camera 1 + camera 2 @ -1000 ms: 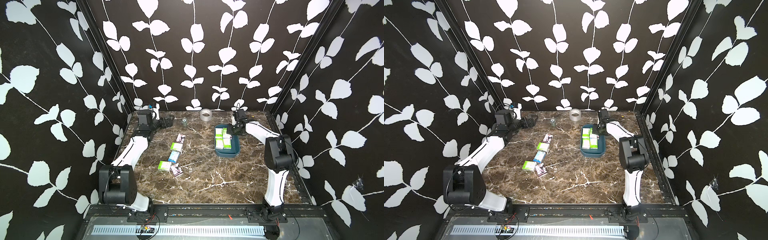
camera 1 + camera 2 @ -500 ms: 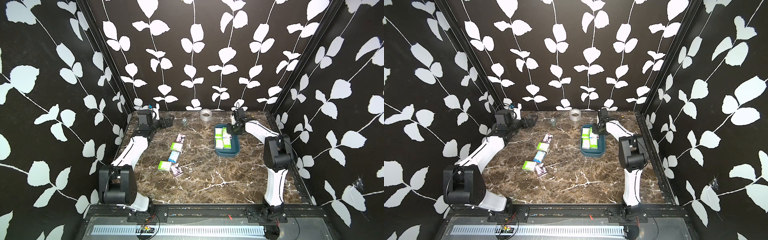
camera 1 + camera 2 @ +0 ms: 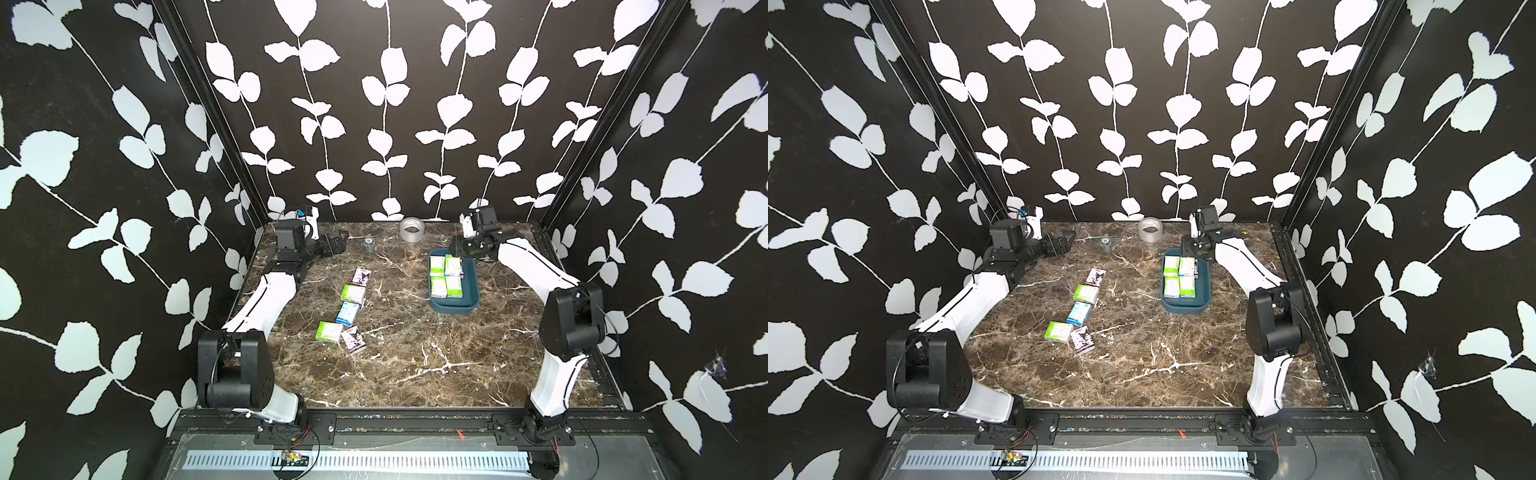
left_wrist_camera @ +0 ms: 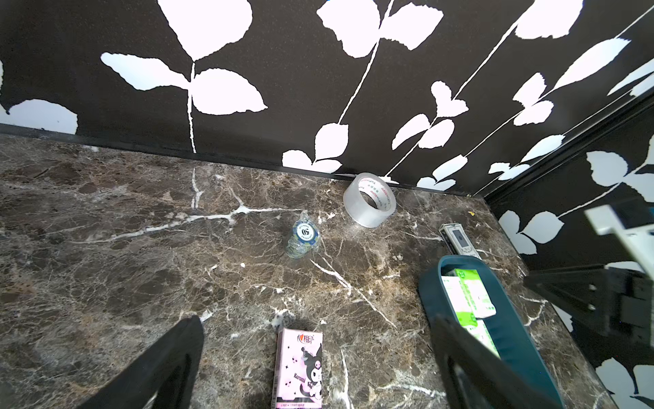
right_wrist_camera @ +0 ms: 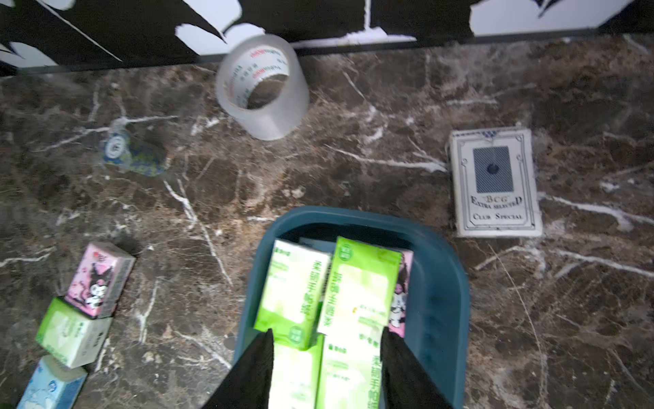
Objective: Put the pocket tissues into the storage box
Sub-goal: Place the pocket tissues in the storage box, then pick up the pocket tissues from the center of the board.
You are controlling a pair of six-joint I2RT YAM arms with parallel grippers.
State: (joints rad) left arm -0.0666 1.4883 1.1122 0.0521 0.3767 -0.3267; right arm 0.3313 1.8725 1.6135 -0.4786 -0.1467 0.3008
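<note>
Status: roughly half done by visible count (an estimate).

Five pocket tissues lie loose on the table, in a diagonal string left of centre running toward the far edge. Nearest is a black-pink pack right beside a green pack. Then come a blue one, another green, and a pink pack farthest out. None of them is gripped.

The storage box sits right of centre, toward the far right corner. Both top views show four green top-layer packs in a two-by-two, with a bare strip of floor at the box's near end. The right wrist view adds a pink cartoon pack tucked under a far green one by the wall. That makes at least five in; the lower layer is mostly hidden and can't be counted.

The right gripper hangs over the box's far end, fingers apart and straddling the green packs, not visibly pinching any. It looks like the lead-up to the next pick.

The left gripper sits high near the far left corner, fingers wide apart and empty, with the pink pack just ahead of it.

Non-task clutter by the far edge: chip stack, tape roll, card deck box.

Remaining: five picks. The later ones likely need stacking.
</note>
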